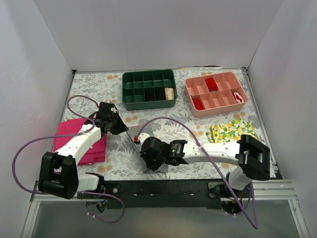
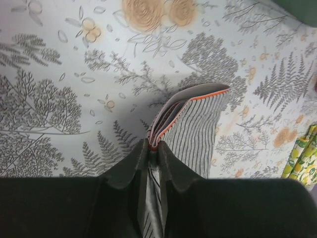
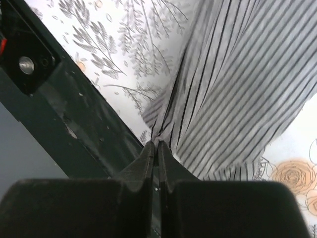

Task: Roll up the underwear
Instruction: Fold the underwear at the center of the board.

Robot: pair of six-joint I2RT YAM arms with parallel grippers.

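Note:
The underwear [image 1: 137, 143], grey-and-white striped with an orange-pink waistband trim, hangs stretched between my two grippers just above the floral table. In the left wrist view the left gripper [image 2: 154, 145] is shut on the folded waistband edge, and the underwear [image 2: 200, 129] drapes away to the right. The right gripper [image 3: 157, 144] is shut on a bunched corner of the underwear [image 3: 237, 84] near the table's front rail. From above, the left gripper [image 1: 126, 130] is at the cloth's far-left end. The right gripper [image 1: 147, 161] is at its near end.
A green divided tray [image 1: 148, 101] and a pink divided tray [image 1: 216, 106] stand at the back. A magenta cloth [image 1: 81, 141] lies under the left arm. A lemon-print cloth [image 1: 232, 131] lies at the right. The black front rail [image 1: 163, 187] runs close in front of the right gripper.

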